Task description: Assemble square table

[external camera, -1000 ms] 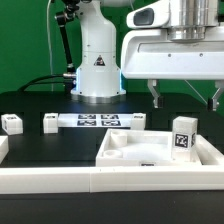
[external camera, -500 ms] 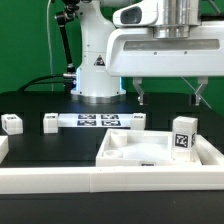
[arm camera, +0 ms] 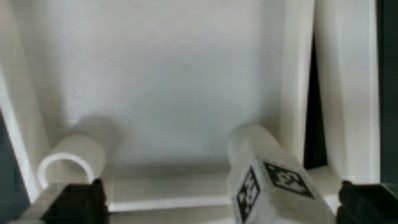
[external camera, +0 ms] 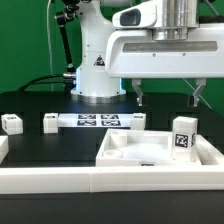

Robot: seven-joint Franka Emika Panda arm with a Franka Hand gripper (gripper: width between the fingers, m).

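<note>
The white square table top point(external camera: 128, 158) lies tray-like at the front of the exterior view's right. One white leg point(external camera: 182, 135) with a black-and-white tag stands upright on its right part. My gripper point(external camera: 168, 96) hangs open and empty above the top, its fingers spread to either side. In the wrist view the gripper point(arm camera: 217, 205) looks down into the table top point(arm camera: 178, 80). The tagged leg point(arm camera: 276, 172) lies between the fingertips, nearer one finger and untouched. A rounded white peg shape point(arm camera: 80, 155) sits near the other finger.
Three loose white legs point(external camera: 11, 124) point(external camera: 49, 123) point(external camera: 139, 120) lie on the black table beside the marker board point(external camera: 95, 121). A long white border rail point(external camera: 90, 185) runs along the front. The robot base point(external camera: 97, 60) stands behind.
A second ago the gripper was further to the exterior view's right. It has shifted left, and is still moving. The parts have not moved.
</note>
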